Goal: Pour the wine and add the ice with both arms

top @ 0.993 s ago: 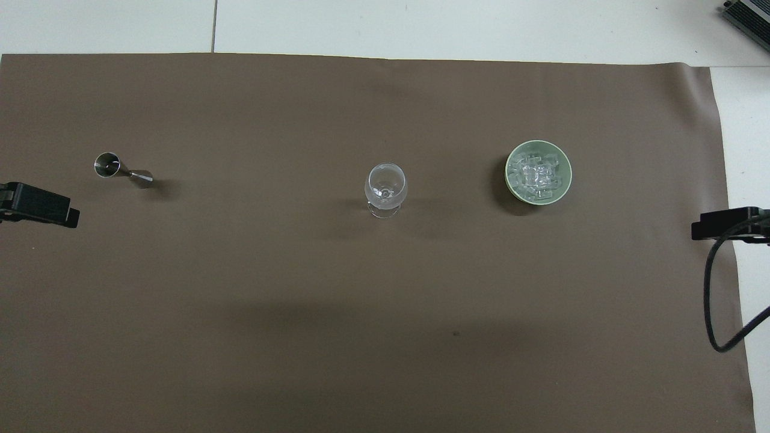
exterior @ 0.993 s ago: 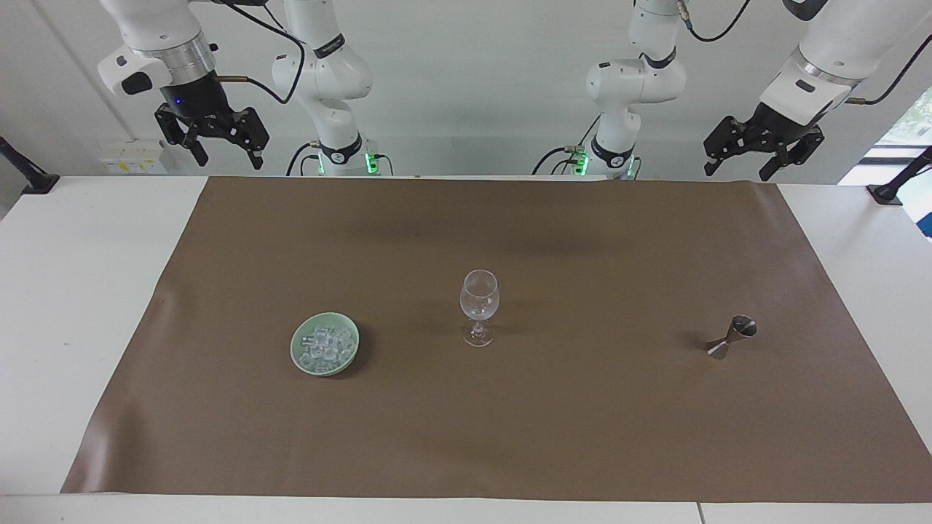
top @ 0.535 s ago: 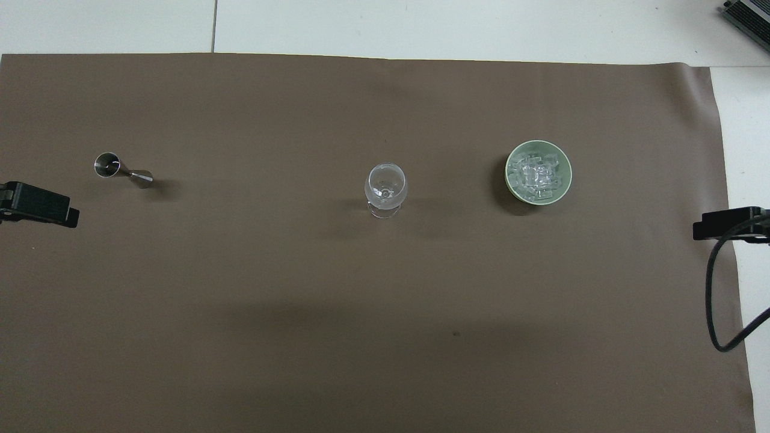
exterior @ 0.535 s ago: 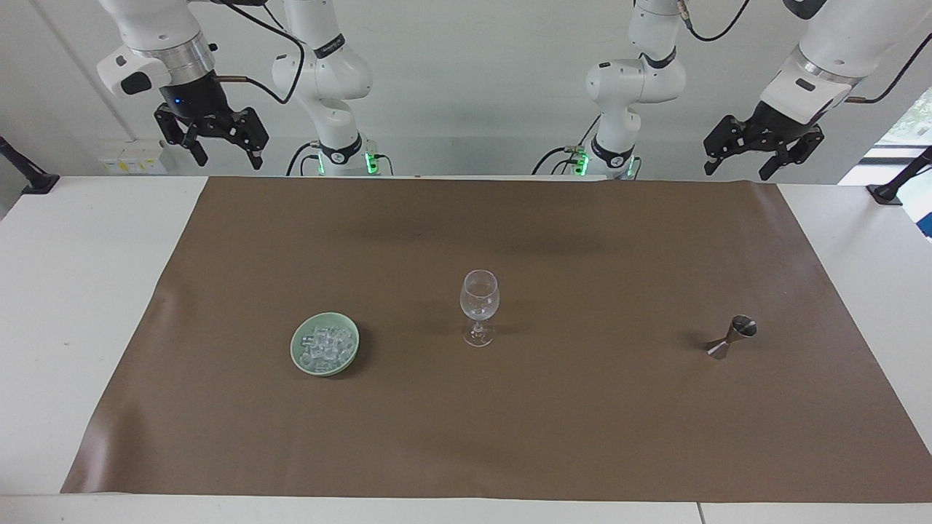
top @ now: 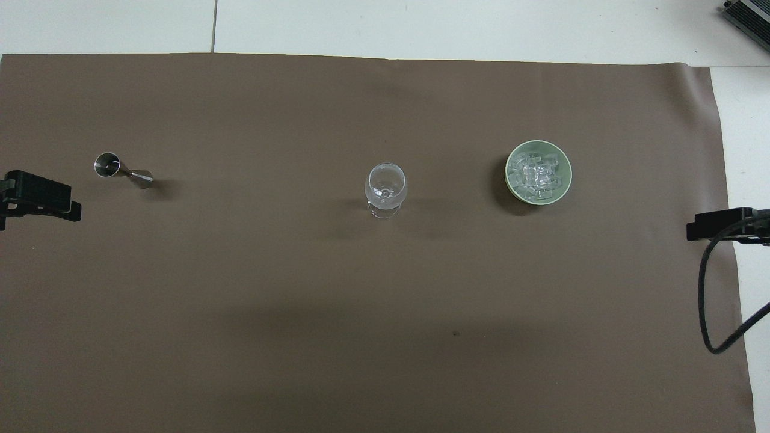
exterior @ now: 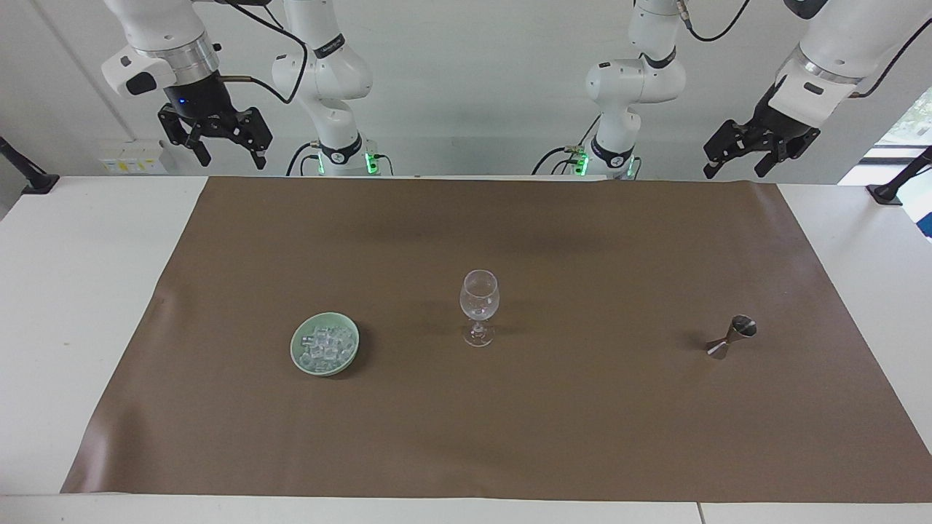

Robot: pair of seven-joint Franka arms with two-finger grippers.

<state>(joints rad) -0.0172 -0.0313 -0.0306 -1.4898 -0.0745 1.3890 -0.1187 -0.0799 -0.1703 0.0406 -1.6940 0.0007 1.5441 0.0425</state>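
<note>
Hanging raised over the left and right sides of the brown mat (exterior: 510, 437) on the white tabletop (exterior: 73, 291), both end effectors are empty with fingers spread. The right end effector (exterior: 215, 140) is over the mat's right side, about midway along; the left end effector (exterior: 750, 149) is over the left side, about midway along.

Out from the right end effector: a pale green shallow bowl (exterior: 297, 354) holding the ice (exterior: 326, 347), a heap of small clear cubes. Out from the left one: a small steel hourglass-shaped jigger (exterior: 730, 337). Between them, well apart from both, a clear stemmed wine glass (exterior: 479, 306), upright.

Risks: the glass is tall on a narrow foot, so a sideways brush would likely tip it; cubes look slick and could slip from a pinch; the jigger seems top-heavy.

The facing view shows both end effectors whole and their height. The overhead view shows only their tips, but looks down into the glass (top: 385, 183), bowl (top: 512, 155) and jigger (top: 114, 167).
</note>
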